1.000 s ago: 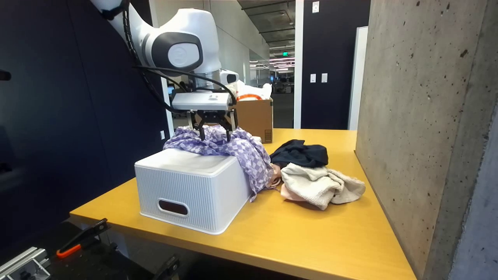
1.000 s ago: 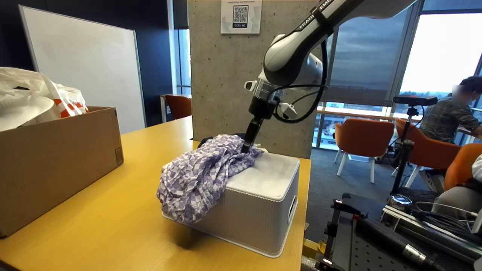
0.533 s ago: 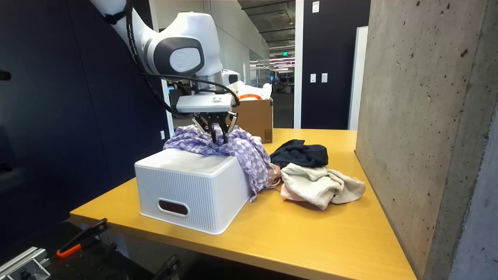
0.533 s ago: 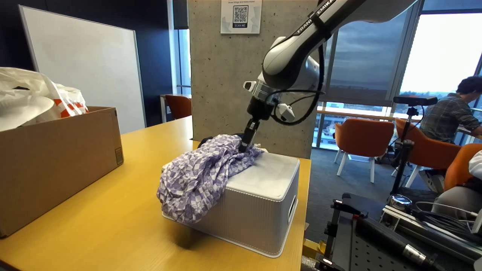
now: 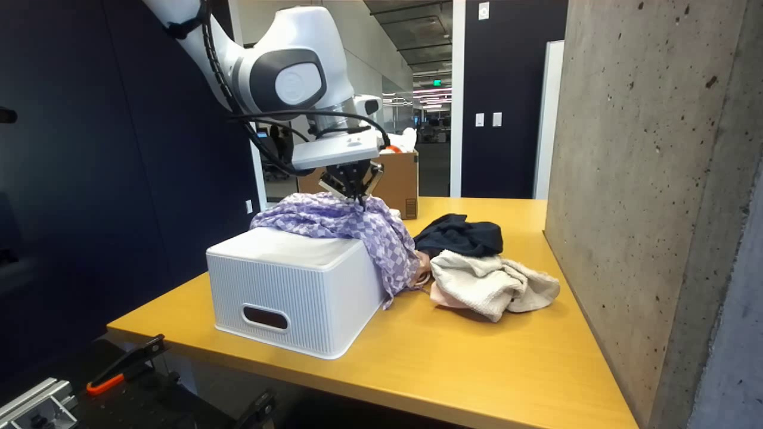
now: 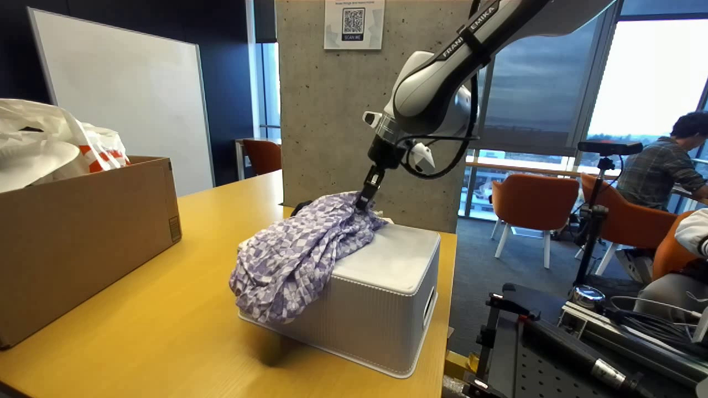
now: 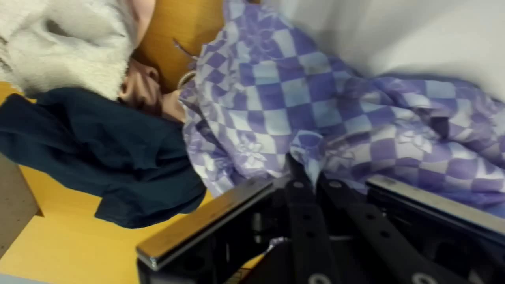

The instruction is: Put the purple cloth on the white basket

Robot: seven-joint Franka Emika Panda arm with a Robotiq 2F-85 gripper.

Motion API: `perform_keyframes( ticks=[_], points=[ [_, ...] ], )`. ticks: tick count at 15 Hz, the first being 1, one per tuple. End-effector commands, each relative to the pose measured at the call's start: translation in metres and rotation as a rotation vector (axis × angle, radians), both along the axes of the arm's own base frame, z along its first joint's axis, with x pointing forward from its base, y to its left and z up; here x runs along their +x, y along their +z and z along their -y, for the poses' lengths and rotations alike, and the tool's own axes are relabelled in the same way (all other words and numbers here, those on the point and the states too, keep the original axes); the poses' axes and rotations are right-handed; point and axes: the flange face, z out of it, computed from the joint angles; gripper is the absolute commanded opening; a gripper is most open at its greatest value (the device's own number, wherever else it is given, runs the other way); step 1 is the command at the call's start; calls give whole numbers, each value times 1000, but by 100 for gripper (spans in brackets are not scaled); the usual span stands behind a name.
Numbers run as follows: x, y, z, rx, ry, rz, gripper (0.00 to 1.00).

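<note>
Closest in the wrist view is the gripper (image 7: pixel 308 167), its fingers nearly together, a small fold of the purple cloth (image 7: pixel 323 110) standing pinched between the tips. The purple cloth lies rumpled over part of the top of the basket (image 5: pixel 298 286), which looks upturned, and spills down its side, as both exterior views show. Though much of it still rests there, the step in hand looks like lifting the cloth away. The next move, I judge, calls for lifting this fold gently and drawing the cloth up clear of the basket, then letting go; so small a pinch could slip, or leave the lower edge hanging. Farther out, beside the basket, a dark cloth (image 7: pixel 114 154) and a cream cloth (image 7: pixel 67 51) lie on the table (image 5: pixel 465 369); in an exterior view a box (image 5: pixel 398 182) stands beyond.
</note>
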Motion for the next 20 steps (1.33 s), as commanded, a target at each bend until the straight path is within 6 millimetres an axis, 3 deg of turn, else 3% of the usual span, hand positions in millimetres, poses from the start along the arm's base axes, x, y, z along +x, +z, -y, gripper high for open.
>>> perform_keyframes(
  ticks=[1, 5, 8, 11, 15, 17, 20],
  points=[
    [6, 27, 53, -77, -50, 72, 1],
    [20, 73, 116, -117, -160, 153, 1],
    [26, 110, 118, -118, -205, 212, 1],
    [32, 136, 83, -125, -189, 263, 1],
    [31, 149, 18, -111, -152, 255, 1],
    [20, 155, -6, -111, -177, 236, 1],
    [-17, 184, -38, -121, -236, 186, 1]
  ],
)
